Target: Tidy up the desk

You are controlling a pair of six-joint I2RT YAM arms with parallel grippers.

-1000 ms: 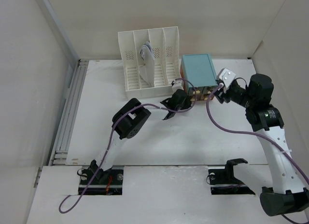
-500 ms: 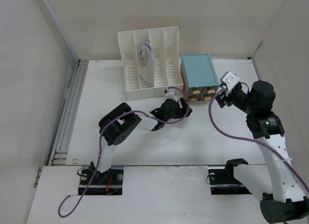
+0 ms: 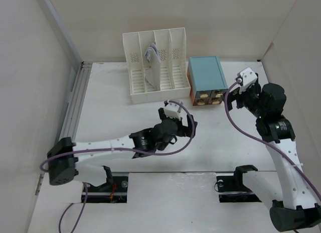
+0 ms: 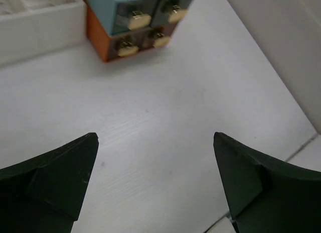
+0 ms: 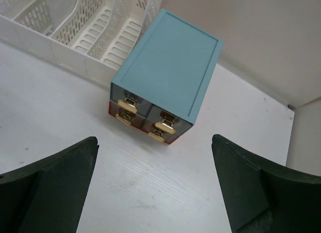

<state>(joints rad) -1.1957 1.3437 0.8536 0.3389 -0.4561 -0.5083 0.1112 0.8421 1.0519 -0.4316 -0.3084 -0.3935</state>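
Desk, the wide flat matte white tabletop (image 3: 110,97), lies beneath both arms. Left gripper (image 4: 155,137) hangs over it with its dark jaws spread wide, holding and touching nothing. The right gripper (image 5: 154,138) is likewise wide apart and empty. Both face the small teal-topped drawer box (image 5: 168,67) with orange sides and brass pulls, all four drawers shut, just beside the white slotted plastic file rack (image 3: 155,67). Tidying looks near its end; next, probably, each arm backs away without nudging the box.

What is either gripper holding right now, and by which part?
Nothing. The left gripper and right gripper are both open and empty above the desk.
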